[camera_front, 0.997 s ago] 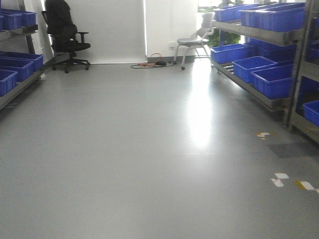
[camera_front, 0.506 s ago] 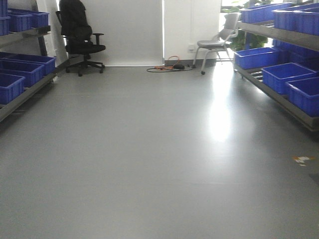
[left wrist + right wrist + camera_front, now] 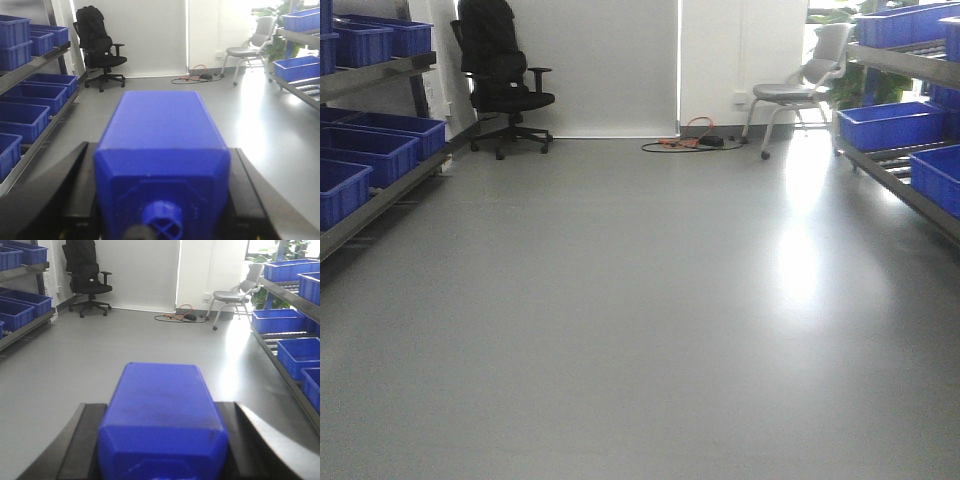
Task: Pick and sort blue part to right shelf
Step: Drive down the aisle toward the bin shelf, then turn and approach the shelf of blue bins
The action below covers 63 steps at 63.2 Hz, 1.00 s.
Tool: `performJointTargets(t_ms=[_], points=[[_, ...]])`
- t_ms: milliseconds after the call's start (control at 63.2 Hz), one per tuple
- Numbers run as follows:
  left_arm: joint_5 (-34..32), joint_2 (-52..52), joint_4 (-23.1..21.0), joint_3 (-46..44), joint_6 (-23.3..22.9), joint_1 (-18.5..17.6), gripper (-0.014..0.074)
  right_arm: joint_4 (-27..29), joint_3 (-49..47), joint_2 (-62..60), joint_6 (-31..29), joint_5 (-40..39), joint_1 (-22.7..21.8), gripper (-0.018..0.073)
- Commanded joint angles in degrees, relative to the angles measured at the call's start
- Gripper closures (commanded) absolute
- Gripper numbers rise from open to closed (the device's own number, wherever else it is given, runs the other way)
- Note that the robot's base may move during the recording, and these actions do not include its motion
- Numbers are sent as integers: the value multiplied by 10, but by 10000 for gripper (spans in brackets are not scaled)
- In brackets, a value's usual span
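Left wrist-mounted view gives us the blue part (image 3: pixel 162 130) close up. It lies lengthwise between two black fingers (image 3: pixel 55 200), with its round cap (image 3: pixel 161 221) centred on the near end and facing the camera. The left jaws are clamped on its two long sides. It is held over the grey floor (image 3: pixel 640 320) of the aisle, well apart from the right shelf (image 3: pixel 287 296).

In the right wrist view we see a second blue block (image 3: pixel 162 410) held the same way, the right jaws pressed against its sides. Its near end is cut off by the picture edge, so we cannot tell where its cap sits.

The right shelf carries large blue bins (image 3: pixel 277 320) on its tiers, and grey rollers show between two of them. A left shelf (image 3: pixel 380 200) across the aisle holds more bins (image 3: pixel 380 150). Most of the bins' insides are hidden from these angles; where we can look in, only blue walls and bottoms show.

At the far wall we see a black office chair (image 3: pixel 505 80), a grey chair (image 3: pixel 805 85) and orange cables (image 3: pixel 690 140) on the floor.
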Motion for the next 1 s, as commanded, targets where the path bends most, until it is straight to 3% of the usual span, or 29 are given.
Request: performJointTargets(t_ms=[0, 981], points=[[-50, 5, -3, -17, -1, 1, 335, -5, -19, 4, -4, -54, -4, 160], [-50, 5, -3, -17, -1, 1, 335, -5, -19, 4, -4, -54, -4, 160]])
